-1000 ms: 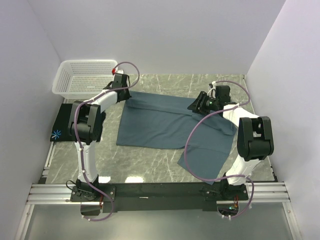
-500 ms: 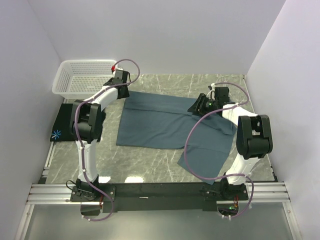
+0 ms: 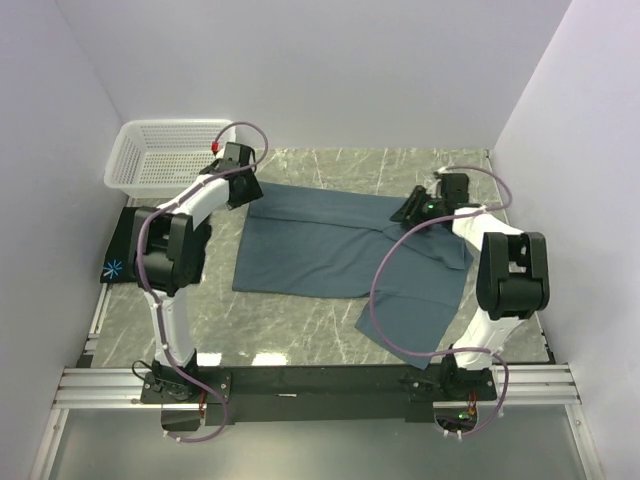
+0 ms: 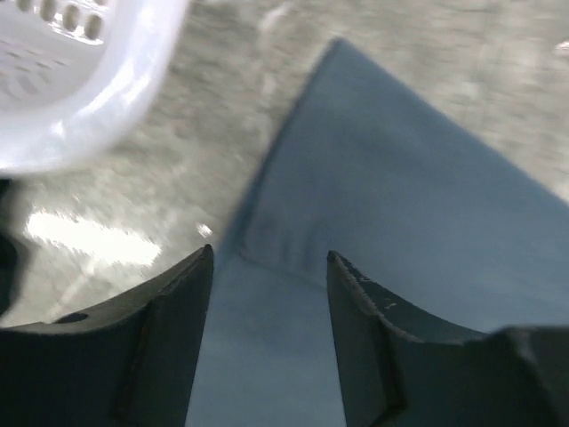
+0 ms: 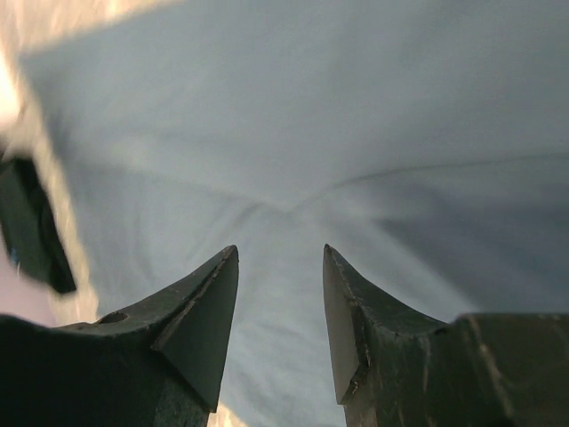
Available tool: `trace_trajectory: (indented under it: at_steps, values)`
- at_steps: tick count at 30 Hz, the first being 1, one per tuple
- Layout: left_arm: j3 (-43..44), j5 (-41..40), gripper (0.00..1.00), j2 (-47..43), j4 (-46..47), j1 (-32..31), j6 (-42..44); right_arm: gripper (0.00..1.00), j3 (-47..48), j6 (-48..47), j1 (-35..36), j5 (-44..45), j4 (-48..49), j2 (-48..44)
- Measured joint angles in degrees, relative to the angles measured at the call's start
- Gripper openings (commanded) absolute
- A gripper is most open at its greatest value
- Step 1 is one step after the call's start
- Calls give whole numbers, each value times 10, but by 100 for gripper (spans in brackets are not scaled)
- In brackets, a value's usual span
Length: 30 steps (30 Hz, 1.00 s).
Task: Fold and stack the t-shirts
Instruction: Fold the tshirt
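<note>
Poised above slate-blue t-shirt [image 3: 330,250] spread on bench [image 3: 300,325], with left claw [image 4: 269,258] parted at far-left corner, right claw [image 5: 280,249] parted at far-right edge.

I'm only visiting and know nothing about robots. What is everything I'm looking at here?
blue t-shirt: one, slate-blue, spread across the middle of the table.
black t-shirt: one, black with a light-blue starburst, flat at the left edge, partly hidden by the left arm.
basket: one, white, far left corner.
table: one, grey marbled.
cables: two, purple, one along each arm.
left gripper: one, black, open over the blue t-shirt's far left corner.
right gripper: one, black, open over its far right part.
</note>
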Motion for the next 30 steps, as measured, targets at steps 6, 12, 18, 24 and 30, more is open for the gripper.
trace_trajectory:
  at_steps: [6, 12, 18, 24, 30]
  values:
    - [-31, 30, 81, -84, -18, -10, -5, 50, -33, 19, -55, 98, -27, -65]
    - [-168, 15, 95, -269, -33, -13, 30, 50, -74, 1, -24, 220, -77, -168]
    - [-316, -9, 92, -431, -28, -13, 53, 49, -69, -63, 84, 333, -120, -152]
    - [-368, -9, 90, -479, -25, -13, 65, 48, -57, -147, 156, 440, -134, -106]
    - [-371, -34, 90, -515, -21, -13, 73, 46, -42, -213, 184, 526, -139, -45]
